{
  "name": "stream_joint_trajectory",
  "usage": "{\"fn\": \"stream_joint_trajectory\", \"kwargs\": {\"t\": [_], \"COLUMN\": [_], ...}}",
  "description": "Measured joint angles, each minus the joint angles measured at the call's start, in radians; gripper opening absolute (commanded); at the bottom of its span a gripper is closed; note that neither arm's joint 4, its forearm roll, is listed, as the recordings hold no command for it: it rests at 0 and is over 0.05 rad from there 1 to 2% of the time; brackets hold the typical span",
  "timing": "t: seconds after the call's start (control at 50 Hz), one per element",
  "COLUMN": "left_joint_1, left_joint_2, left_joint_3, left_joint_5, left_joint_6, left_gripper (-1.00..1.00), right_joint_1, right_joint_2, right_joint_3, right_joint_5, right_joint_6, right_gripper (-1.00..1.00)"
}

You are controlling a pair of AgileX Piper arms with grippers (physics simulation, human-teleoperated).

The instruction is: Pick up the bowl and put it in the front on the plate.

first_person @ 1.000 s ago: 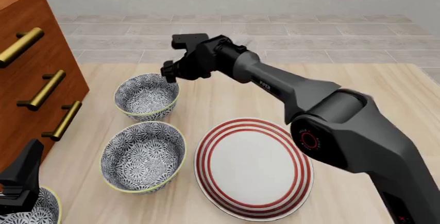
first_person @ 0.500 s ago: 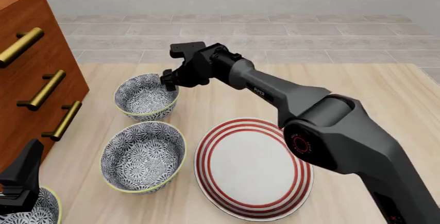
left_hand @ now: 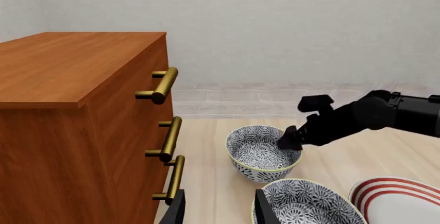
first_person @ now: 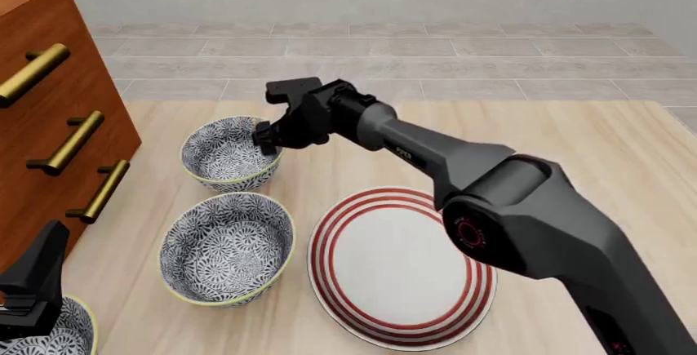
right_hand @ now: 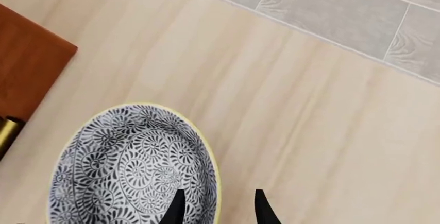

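Lower now than a moment ago, the right tool [first_person: 264,138] straddles the rim of the far bowl [first_person: 231,153], with its jaws narrowly open and not yet closed on anything. This bowl looks stiff, glazed, slippery and breakable, so the rim wall is a good place to grip. The plate [first_person: 402,266] lies near. The arm's small writing is unreadable.

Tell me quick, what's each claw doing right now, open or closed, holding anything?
Left claw: open, holding nothing.
Right claw: open, straddling the far bowl's rim, not gripping.

Right gripper [first_person: 264,138] lowered (apparently) astride bowl [first_person: 231,153] rim
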Motion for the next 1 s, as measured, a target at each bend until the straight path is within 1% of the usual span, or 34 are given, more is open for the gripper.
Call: {"fn": "stream_joint_trajectory", "kwargs": {"t": [0.34, 0.36, 1.0], "left_joint_1": [0.000, 0.000, 0.000], "left_joint_2": [0.000, 0.000, 0.000], "left_joint_3": [0.000, 0.000, 0.000], "left_joint_5": [0.000, 0.000, 0.000], "left_joint_6": [0.000, 0.000, 0.000], "left_gripper": [1.00, 1.00, 1.00], "right_joint_1": [0.005, 0.005, 0.011], "right_joint_2": [0.023, 0.024, 0.040], "right_joint_3": [-0.022, -0.024, -0.102], "right_joint_5": [0.013, 0.014, 0.044], "right_joint_6": [-0.003, -0.003, -0.026], "right_gripper": [1.00, -1.00, -1.00]}}
